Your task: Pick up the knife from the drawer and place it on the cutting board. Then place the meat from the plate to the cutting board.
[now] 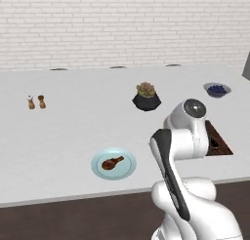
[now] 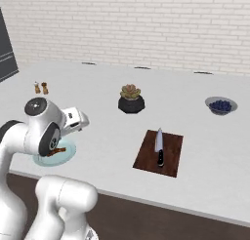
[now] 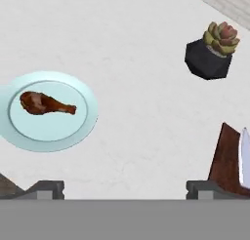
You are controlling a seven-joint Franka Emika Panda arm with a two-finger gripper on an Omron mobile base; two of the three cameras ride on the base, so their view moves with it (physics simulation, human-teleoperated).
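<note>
The knife [image 2: 159,146] lies on the dark reddish-brown cutting board [image 2: 159,152], silver blade pointing away and black handle toward the front edge. In the hand view the board [image 3: 227,158] and the knife's blade [image 3: 244,156] sit at the right edge. The brown drumstick-shaped meat [image 3: 46,103] rests on the pale blue plate [image 3: 46,110]; from the left base the meat [image 1: 112,162] and plate [image 1: 113,163] are near the counter's front. My gripper [image 3: 124,190] hovers open above the counter between plate and board, nothing between its fingertips [image 3: 46,189]. The drawer is out of view.
A succulent in a black pot [image 1: 146,96] stands mid-counter behind the board. A small bowl of dark blue berries [image 1: 217,90] is at the back right, and two small shakers [image 1: 36,102] are at the left. My arm hides part of the board [image 1: 217,141].
</note>
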